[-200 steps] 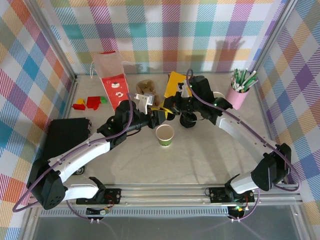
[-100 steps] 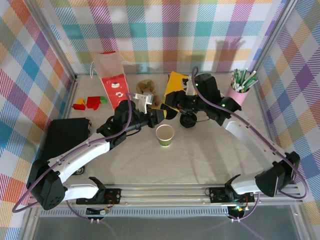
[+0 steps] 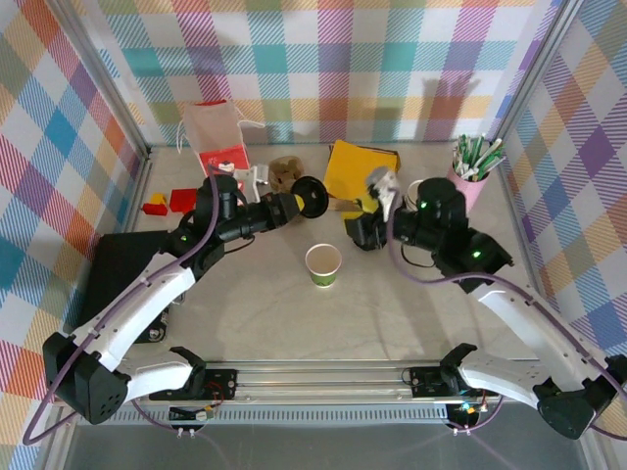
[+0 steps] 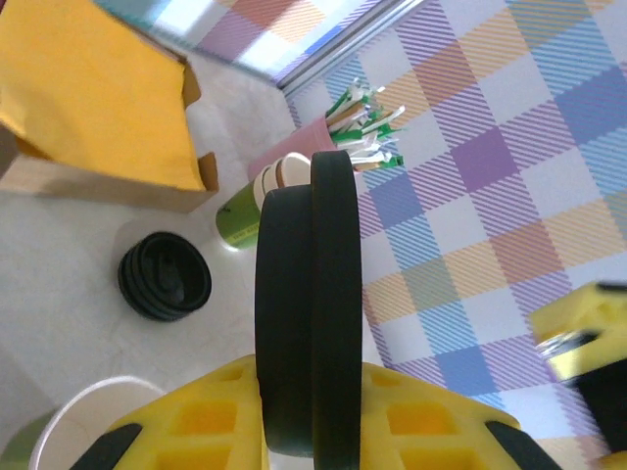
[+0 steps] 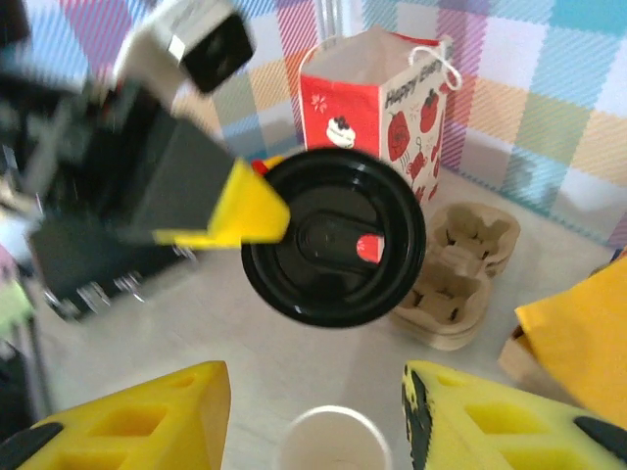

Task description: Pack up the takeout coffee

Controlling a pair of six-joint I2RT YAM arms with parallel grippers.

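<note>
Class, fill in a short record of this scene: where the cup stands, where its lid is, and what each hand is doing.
cup: green paper cup, upright on the table, uncovered
lid: black lid, held on edge in the air, away from the cup
left hand: shut on the black lid
right hand: open, holding nothing
step left: lid not yet on cup

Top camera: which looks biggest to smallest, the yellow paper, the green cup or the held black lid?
1. Yellow paper: largest.
2. Green cup and black lid: about alike; the lid is held up nearer the camera, so I won't rank them.
</note>
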